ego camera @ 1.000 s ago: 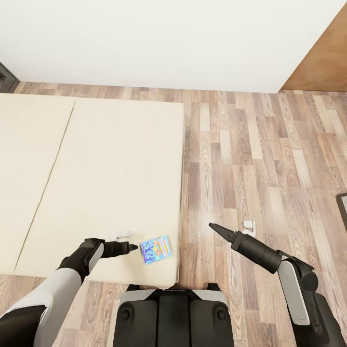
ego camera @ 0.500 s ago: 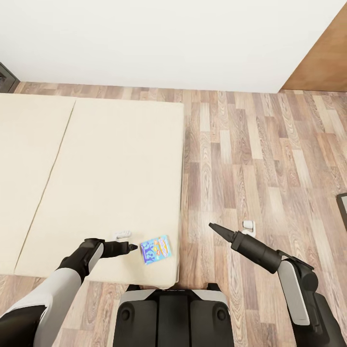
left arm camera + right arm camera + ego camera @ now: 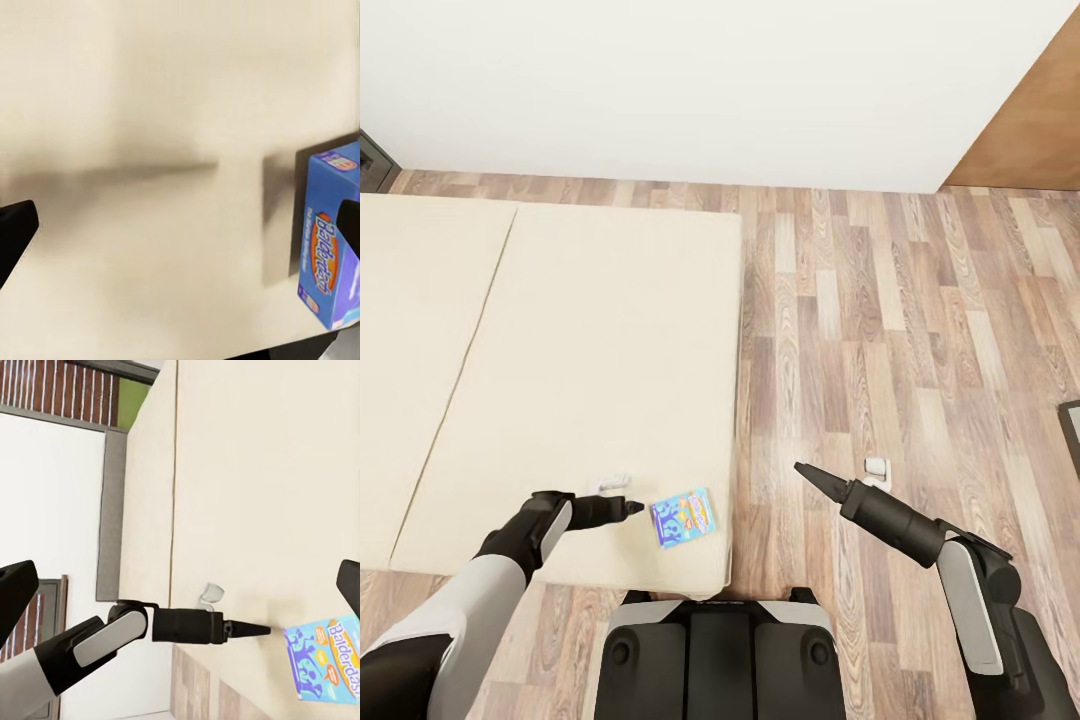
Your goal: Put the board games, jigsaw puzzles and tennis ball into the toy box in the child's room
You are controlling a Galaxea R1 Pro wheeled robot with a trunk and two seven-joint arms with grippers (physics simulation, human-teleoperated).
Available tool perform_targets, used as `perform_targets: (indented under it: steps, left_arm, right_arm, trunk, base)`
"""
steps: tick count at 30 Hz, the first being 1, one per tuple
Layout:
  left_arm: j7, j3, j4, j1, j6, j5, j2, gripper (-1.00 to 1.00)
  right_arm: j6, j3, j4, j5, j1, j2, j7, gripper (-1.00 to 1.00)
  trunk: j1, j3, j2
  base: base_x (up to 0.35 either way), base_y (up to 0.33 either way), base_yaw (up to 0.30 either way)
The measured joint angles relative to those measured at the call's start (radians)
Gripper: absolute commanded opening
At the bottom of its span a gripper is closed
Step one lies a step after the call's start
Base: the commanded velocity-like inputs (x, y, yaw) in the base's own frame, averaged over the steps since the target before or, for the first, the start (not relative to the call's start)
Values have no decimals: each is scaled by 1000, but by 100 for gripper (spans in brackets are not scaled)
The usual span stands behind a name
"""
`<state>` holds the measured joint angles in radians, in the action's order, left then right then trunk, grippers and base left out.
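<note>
Head view: the board game (image 3: pixel 683 517) lies flat on the bed (image 3: pixel 560 380), near its front corner. The left gripper (image 3: pixel 632 508) hovers just beside it, fingers spread wide. The right gripper (image 3: pixel 805 470) hangs over the floor (image 3: pixel 900 330), open.

Left wrist view: fingertips (image 3: pixel 15 232) spread wide; board game (image 3: pixel 330 236) on the bed (image 3: pixel 150 150).

Right wrist view: fingertips (image 3: pixel 16 585) spread wide; left gripper (image 3: pixel 259 628) beside the board game (image 3: pixel 324 658).

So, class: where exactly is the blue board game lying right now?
In the head view the board game lies flat on the bed, near its front right corner, just right of the left gripper.
</note>
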<state>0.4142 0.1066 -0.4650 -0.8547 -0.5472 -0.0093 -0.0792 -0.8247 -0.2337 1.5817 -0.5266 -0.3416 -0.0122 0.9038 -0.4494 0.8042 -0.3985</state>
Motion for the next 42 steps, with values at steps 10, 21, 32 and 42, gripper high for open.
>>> perform_targets:
  steps: [10,21,32,42]
  left_arm:
    - [74,-2,-7,3,2,1,-28,100]
    - [86,0,-6,14,43,0,-32,100]
    - [105,-1,-5,14,48,4,-35,100]
    - [200,0,-4,14,46,3,-37,100]
  right_arm:
    - [2,-3,0,1,0,0,1,100]
    - [3,-3,-1,10,0,0,1,100]
    - [3,-3,-2,12,1,0,1,100]
    - [3,-3,-2,13,2,0,1,100]
  trunk:
    - [0,0,0]
    - [0,0,0]
    - [0,0,0]
    - [0,0,0]
  base:
    - [0,0,0]
    - [0,0,0]
    - [0,0,0]
    - [0,0,0]
